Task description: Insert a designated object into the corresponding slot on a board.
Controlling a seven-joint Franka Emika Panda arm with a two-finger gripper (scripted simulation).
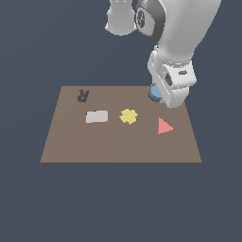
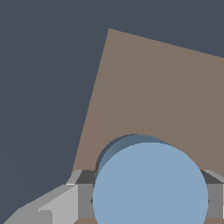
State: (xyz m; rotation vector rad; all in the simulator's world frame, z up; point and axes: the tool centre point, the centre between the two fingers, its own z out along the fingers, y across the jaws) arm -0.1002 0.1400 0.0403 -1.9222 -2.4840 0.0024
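The blue disc (image 1: 153, 93) shows only as a sliver under the white hand, near the far right part of the brown board (image 1: 118, 142). In the wrist view the disc (image 2: 150, 186) fills the space between two grey fingers (image 2: 85, 197), which touch its edges on both sides. My gripper (image 1: 158, 97) is shut on it, low over the board (image 2: 166, 87). A darker bluish rim (image 2: 124, 143) curves just behind the disc's face. The slot is hidden from both views.
On the board lie a red triangle (image 1: 164, 126), a yellow jagged piece (image 1: 128, 116), a pale grey rectangle (image 1: 97, 116) and a dark letter R mark (image 1: 83, 95). The board's far corner (image 2: 109, 30) lies close to the gripper.
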